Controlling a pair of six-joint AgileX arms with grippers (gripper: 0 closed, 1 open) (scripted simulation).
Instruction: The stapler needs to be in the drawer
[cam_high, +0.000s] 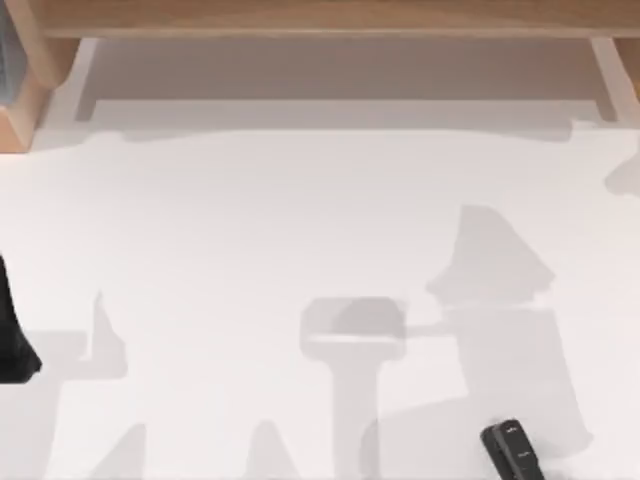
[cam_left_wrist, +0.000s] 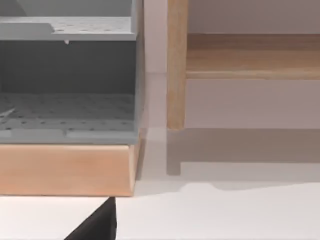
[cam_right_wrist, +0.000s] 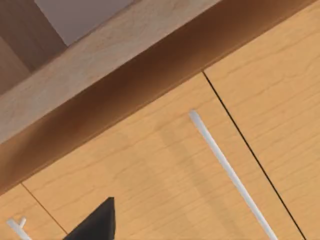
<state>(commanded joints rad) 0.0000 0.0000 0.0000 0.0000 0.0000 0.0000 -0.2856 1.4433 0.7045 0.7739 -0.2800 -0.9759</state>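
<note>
Lying on the white table (cam_high: 250, 220) near its front right edge, the stapler (cam_high: 513, 449); gripper states apparently indeterminable, drawer front (cam_right_wrist: 165, 175) closed.

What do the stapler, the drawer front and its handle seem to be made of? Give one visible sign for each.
Stapler: probably black plastic, matt, with faint grey marks on top. Drawer front: looks like light wood or wood veneer, since grain lines run across it. Handle: a thin, pale bar, perhaps metal or painted; the look leaves it open.
</note>
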